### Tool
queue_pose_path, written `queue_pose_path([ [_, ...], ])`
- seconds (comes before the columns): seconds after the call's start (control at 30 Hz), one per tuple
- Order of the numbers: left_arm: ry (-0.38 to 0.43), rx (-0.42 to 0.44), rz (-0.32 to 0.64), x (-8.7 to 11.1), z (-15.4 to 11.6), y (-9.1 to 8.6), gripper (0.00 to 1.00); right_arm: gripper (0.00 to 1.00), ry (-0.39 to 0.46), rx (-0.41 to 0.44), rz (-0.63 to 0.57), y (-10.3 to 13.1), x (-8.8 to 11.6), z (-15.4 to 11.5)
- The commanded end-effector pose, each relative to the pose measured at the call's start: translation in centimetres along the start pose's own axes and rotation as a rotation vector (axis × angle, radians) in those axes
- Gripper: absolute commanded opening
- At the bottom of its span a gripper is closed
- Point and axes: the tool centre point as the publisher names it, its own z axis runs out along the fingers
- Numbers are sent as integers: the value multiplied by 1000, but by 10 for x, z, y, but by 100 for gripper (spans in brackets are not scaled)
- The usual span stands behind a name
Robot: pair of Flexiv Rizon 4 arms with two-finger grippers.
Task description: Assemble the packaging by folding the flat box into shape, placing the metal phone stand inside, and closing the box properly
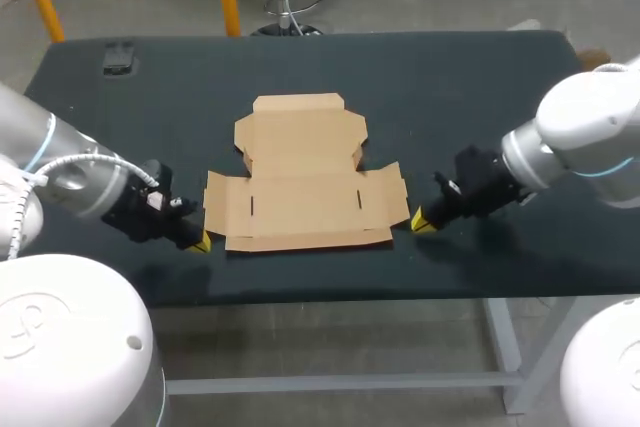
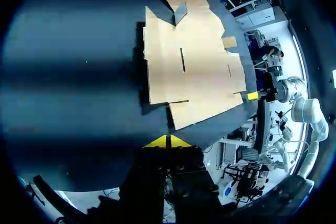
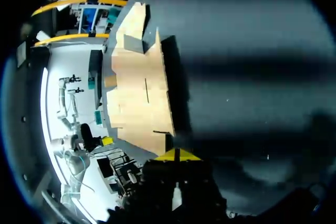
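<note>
The flat box [image 1: 300, 182] lies unfolded, flaps spread, at the middle of the dark table [image 1: 450, 87]. Our left end effector [image 1: 201, 241] sits low just beside the box's near left corner, and our right end effector [image 1: 419, 222] just beside its near right flap. We see both clenched, yellow tips pressed together, grasping nothing.

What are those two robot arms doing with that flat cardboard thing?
They look ready to fold it into a box. The cardboard box lies flat and unfolded on the dark table. The left gripper sits low by its near left corner and the right gripper by its near right corner, both shut and holding nothing. A small dark thing, maybe the phone stand, lies at the table's far left corner.
</note>
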Motion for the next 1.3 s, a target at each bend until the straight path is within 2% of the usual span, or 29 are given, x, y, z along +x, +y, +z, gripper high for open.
queue_pose_path([
  [0.03,6,-19,1,-2,9,-7,0,0,12,16,-2,6,-2,9],
  [0.43,23,-37,-6,-6,17,-9,0,0,17,32,-24,9,3,24],
  [1.3,68,-66,-20,-15,30,-8,0,0,35,35,-69,0,4,40],
])
